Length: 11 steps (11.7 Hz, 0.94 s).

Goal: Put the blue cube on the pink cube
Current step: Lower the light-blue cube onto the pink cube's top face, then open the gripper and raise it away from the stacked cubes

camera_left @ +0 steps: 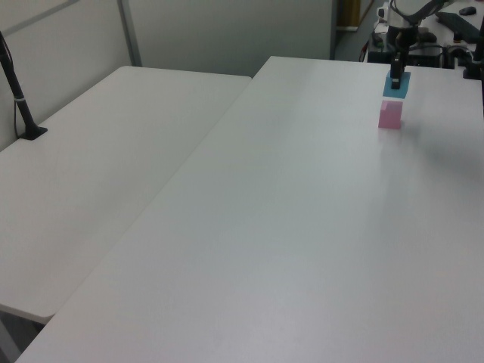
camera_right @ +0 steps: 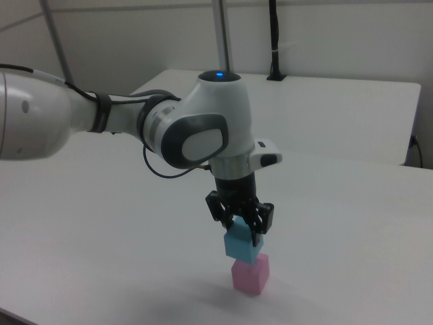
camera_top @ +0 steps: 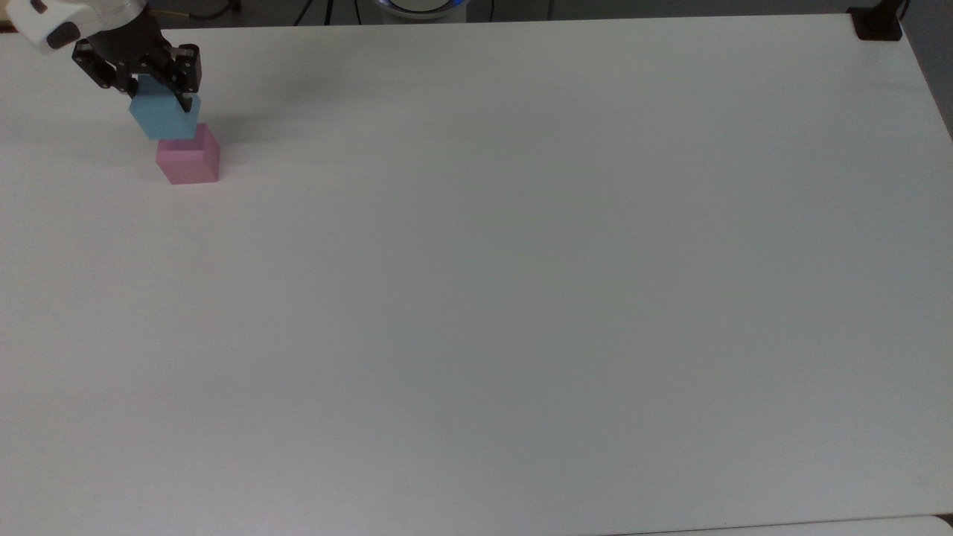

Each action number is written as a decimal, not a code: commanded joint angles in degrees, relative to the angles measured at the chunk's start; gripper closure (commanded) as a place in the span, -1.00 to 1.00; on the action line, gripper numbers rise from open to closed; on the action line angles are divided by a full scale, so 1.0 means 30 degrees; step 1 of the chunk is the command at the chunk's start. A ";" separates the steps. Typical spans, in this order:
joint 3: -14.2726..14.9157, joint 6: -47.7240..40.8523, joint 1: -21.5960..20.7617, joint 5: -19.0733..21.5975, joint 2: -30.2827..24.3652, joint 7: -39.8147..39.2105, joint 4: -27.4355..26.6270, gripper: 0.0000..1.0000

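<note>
Wide white worktop point(camera_top: 521, 298), plain and matte, no writing or labels readable anywhere on it. Second white table point(camera_left: 98, 166) alongside, on the left view's left, with a black post point(camera_left: 19, 98) standing at its far edge.

White robot arm point(camera_right: 135, 125) with grey joint panels and a small blue light on top, reaching in from the right view's left. No brand mark legible on its casing.

Black two-finger hand point(camera_top: 158, 93) point(camera_left: 395, 76) point(camera_right: 243, 233) pointing straight down, near the top view's 10 o'clock corner of the worktop. Fingers point(camera_top: 186, 100) pinching the blue cube point(camera_top: 164, 117) point(camera_left: 396, 85) point(camera_right: 242, 245) from two opposite sides, reaching past its middle; only the lower part of the cube hanging below the fingertips.

Blue cube directly above the pink cube point(camera_top: 189, 160) point(camera_left: 390, 115) point(camera_right: 250, 274), turned slightly out of line with it. In the right view, lower edge of the blue cube at or just over the pink top; contact or a thin gap, cannot tell which. In the top view, blue cube overlapping the pink one toward 11 o'clock.

Pink cube flat on the worktop, upright, plain faces, no markings on either cube.
</note>
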<state>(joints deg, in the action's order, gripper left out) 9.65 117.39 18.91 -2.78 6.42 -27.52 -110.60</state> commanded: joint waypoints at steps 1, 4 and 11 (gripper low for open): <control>0.0093 0.1150 0.0026 0.0077 0.0611 -0.0525 -0.0165 0.05; 0.0064 0.1827 0.0026 0.0077 0.1024 -0.0379 -0.0164 -0.31; 0.0093 0.0079 0.0026 0.0106 0.0354 0.0087 0.0476 -1.00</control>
<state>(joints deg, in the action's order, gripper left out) 9.65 121.87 19.17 -2.78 9.96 -27.81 -110.40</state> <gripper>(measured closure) 0.000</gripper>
